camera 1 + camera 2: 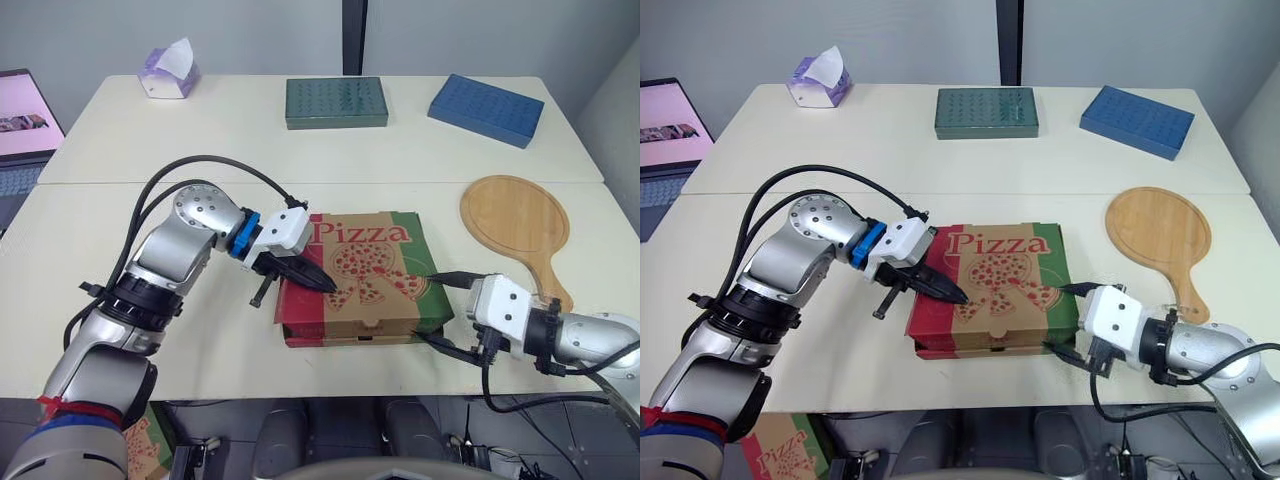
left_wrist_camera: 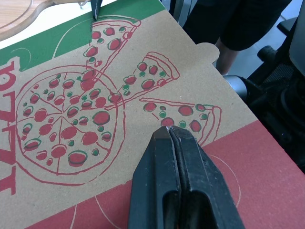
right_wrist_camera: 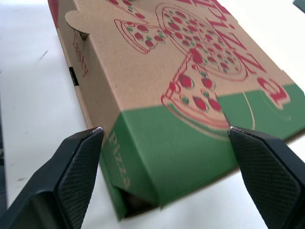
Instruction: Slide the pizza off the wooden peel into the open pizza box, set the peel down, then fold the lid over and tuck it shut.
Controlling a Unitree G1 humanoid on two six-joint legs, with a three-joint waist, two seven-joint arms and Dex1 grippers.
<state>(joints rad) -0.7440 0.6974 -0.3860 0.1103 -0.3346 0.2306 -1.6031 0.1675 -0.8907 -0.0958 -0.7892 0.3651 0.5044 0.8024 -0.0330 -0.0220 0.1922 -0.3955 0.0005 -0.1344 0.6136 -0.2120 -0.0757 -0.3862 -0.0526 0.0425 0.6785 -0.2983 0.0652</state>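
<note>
The pizza box (image 1: 365, 262) lies on the table with its printed lid folded down. My left gripper (image 1: 325, 284) is shut, and its tip rests on the lid near the front left, next to the pizza drawing (image 2: 62, 124). On either side of the box's front right corner, my right gripper (image 1: 434, 308) stands open; that green corner (image 3: 157, 157) sits between its fingers (image 3: 78, 160). There the side flap gapes a little. The empty wooden peel (image 1: 515, 218) lies flat on the table to the right of the box.
At the back of the table stand a green box (image 1: 336, 102), a blue box (image 1: 486, 108) and a tissue box (image 1: 168, 72). A laptop (image 1: 20, 130) sits at the far left. The box lies close to the table's front edge (image 1: 250, 385).
</note>
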